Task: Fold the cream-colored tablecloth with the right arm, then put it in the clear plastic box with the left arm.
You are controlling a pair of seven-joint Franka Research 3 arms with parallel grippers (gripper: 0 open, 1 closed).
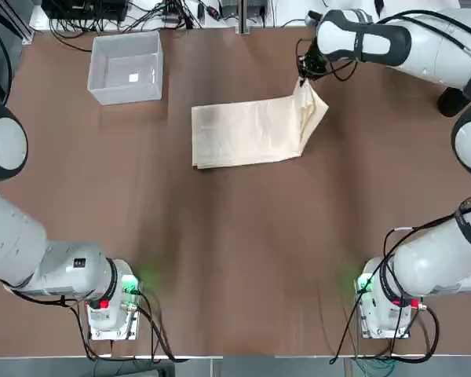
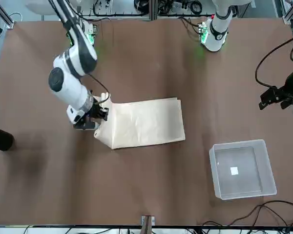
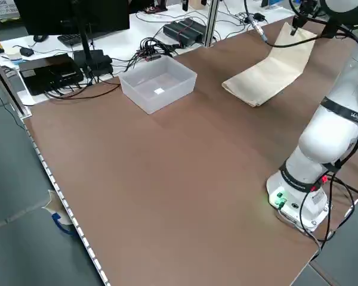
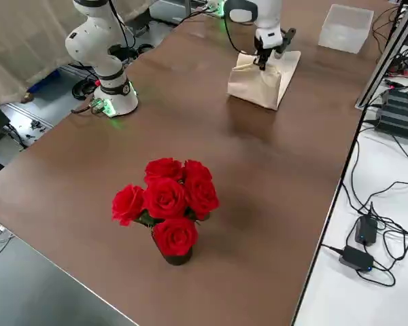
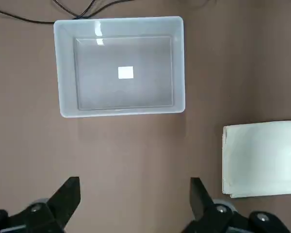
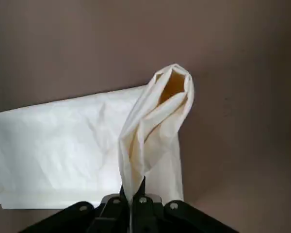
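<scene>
The cream-colored tablecloth (image 1: 247,135) lies folded in flat layers at the far middle of the table. Its right end is lifted into a pinched peak, and my right gripper (image 1: 302,78) is shut on that raised edge just above the table. In the right wrist view the cloth (image 6: 155,126) rises as a hollow fold from between my closed fingers. The clear plastic box (image 1: 125,94) stands with nothing in it at the far left. My left gripper (image 5: 135,194) hovers open above the table near the box (image 5: 179,68), holding nothing, with the cloth's near end (image 5: 262,158) beside it.
A vase of red roses (image 4: 166,204) stands near the table's right edge. Cables and electronics (image 3: 83,59) lie on the white bench beyond the far edge. Bare brown tabletop (image 1: 243,251) stretches between the cloth and the arm bases.
</scene>
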